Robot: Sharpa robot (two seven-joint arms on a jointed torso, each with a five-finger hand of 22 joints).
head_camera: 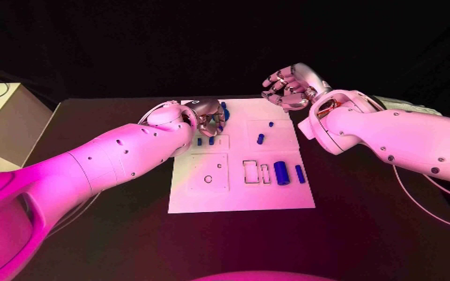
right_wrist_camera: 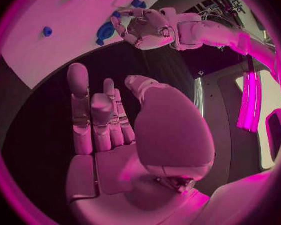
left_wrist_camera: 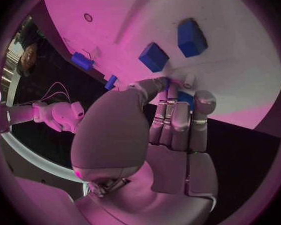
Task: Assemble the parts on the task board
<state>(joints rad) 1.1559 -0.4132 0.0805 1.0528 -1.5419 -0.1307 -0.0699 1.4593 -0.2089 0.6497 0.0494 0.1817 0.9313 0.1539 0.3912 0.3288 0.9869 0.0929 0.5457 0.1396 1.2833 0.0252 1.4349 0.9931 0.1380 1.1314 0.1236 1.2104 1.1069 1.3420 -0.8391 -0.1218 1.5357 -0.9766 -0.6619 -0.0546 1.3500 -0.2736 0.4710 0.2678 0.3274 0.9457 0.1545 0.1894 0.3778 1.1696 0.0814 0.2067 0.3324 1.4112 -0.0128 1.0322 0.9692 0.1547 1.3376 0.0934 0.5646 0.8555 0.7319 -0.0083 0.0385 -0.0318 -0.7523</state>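
Observation:
The white task board (head_camera: 239, 193) lies in the middle of the table. My left hand (head_camera: 208, 117) is low over its far left part. In the left wrist view the fingers (left_wrist_camera: 178, 117) and thumb close round a blue part (left_wrist_camera: 185, 98); most of it is hidden. Two blue blocks (left_wrist_camera: 154, 56) (left_wrist_camera: 192, 36) stand on the board just beyond those fingertips. My right hand (head_camera: 289, 87) is raised off the board's far right corner, fingers apart and holding nothing (right_wrist_camera: 109, 120). A thick blue cylinder (head_camera: 280, 169) and a thin one (head_camera: 300, 173) lie at the near right.
Two small blue parts (head_camera: 261, 139) (head_camera: 271, 124) lie mid-board, and two more (head_camera: 199, 141) sit under my left wrist. Outlined recesses (head_camera: 251, 172) mark the near half. A pale box (head_camera: 19, 121) stands off the table's left edge. A thin cable (head_camera: 413, 196) hangs under my right arm.

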